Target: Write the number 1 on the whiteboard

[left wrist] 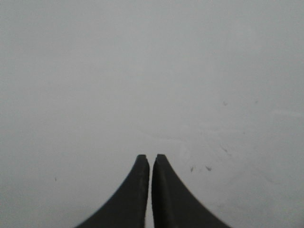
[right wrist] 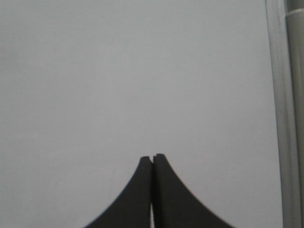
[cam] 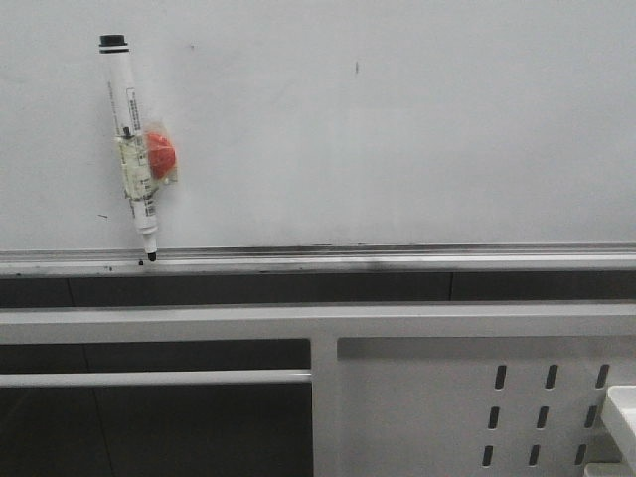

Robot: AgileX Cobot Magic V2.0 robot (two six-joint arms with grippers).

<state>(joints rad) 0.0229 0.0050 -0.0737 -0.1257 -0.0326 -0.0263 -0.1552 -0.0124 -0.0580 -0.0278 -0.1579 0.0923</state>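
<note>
1. The left gripper (left wrist: 150, 157) had its two dark fingers (left wrist: 135, 190) pressed nearly together, only a hairline slit between the tips, holding nothing.
2. The right gripper (right wrist: 152, 157) had its fingers (right wrist: 168, 194) meeting at the tips (no gap visible), also holding nothing.
3. Neither arm appeared in the front view.

Whiteboard (cam: 397, 129), glossy white-grey with small dark specks; tray rail (cam: 397, 260), silver. Marker (cam: 132, 139), white barrel with black cap, black tip and printed label, carrying a red piece (cam: 160, 154) under clear tape. Perforated frame (cam: 447, 378), white with dark slots. Gripper fingers (left wrist: 130, 194), black.
</note>
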